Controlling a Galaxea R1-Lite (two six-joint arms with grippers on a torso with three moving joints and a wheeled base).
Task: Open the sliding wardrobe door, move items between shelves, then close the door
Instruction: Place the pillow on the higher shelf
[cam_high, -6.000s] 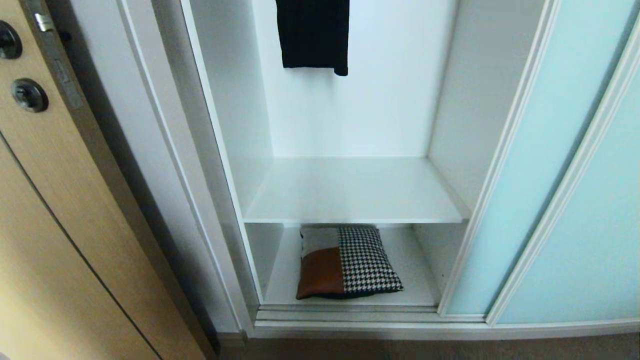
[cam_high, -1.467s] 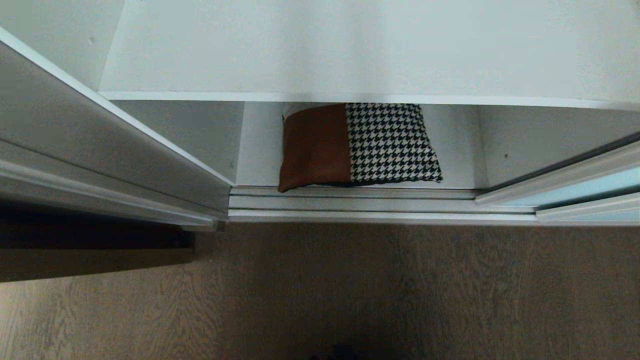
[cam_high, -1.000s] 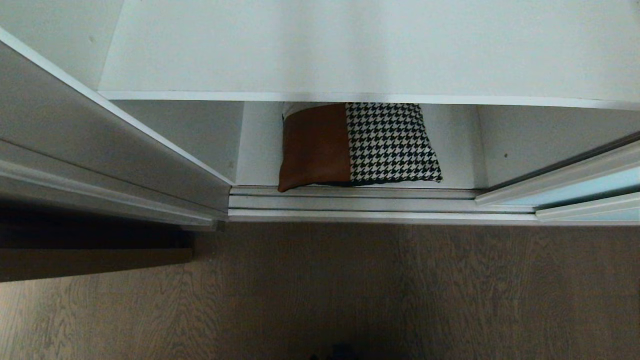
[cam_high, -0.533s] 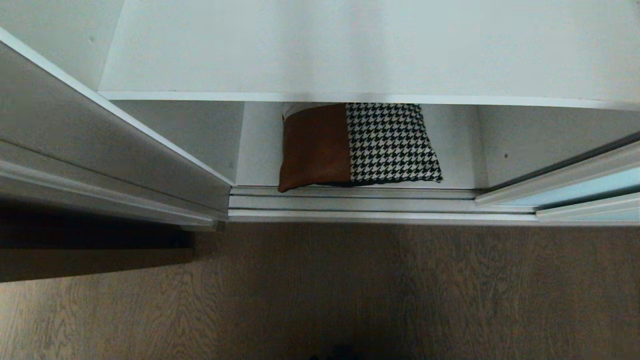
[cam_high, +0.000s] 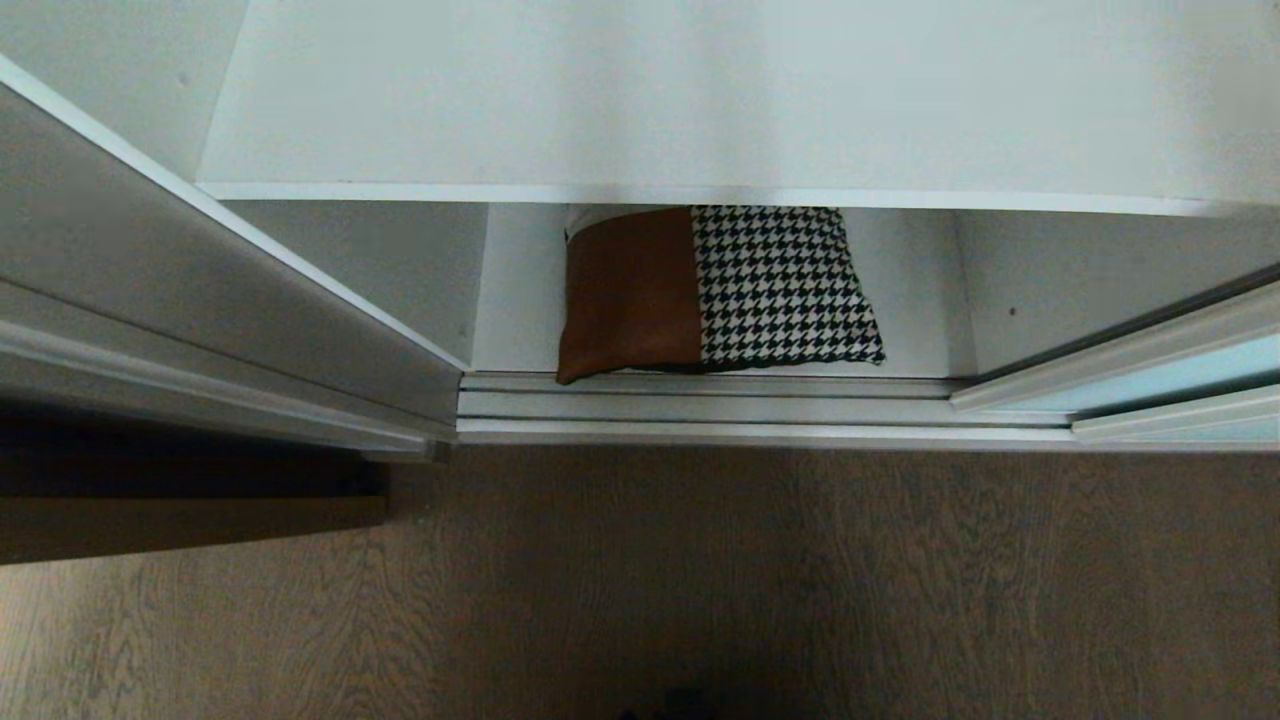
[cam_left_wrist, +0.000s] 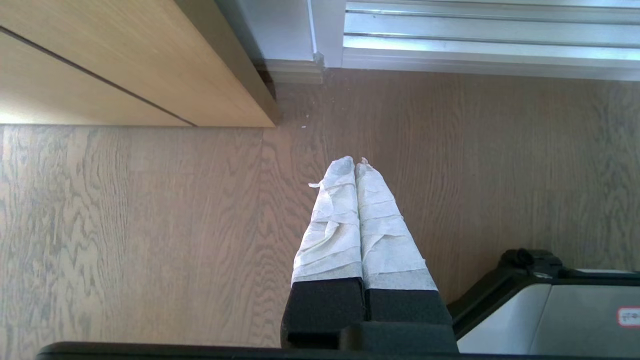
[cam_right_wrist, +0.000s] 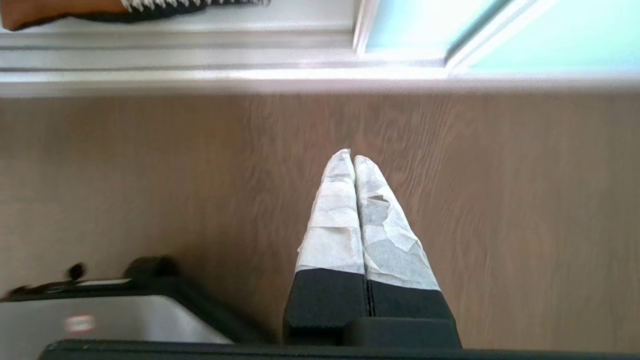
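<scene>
With view dropped to cushion (cam_high: 715, 290), door (cam_high: 1150, 372) open; right claw (cam_right_wrist: 348, 156) and left claw (cam_left_wrist: 355, 162) both clenched, empty; grab next.

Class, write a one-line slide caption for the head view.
Patchwork cushion lies on the lower shelf beneath the upper shelf, sliding wardrobe door open at right.
</scene>
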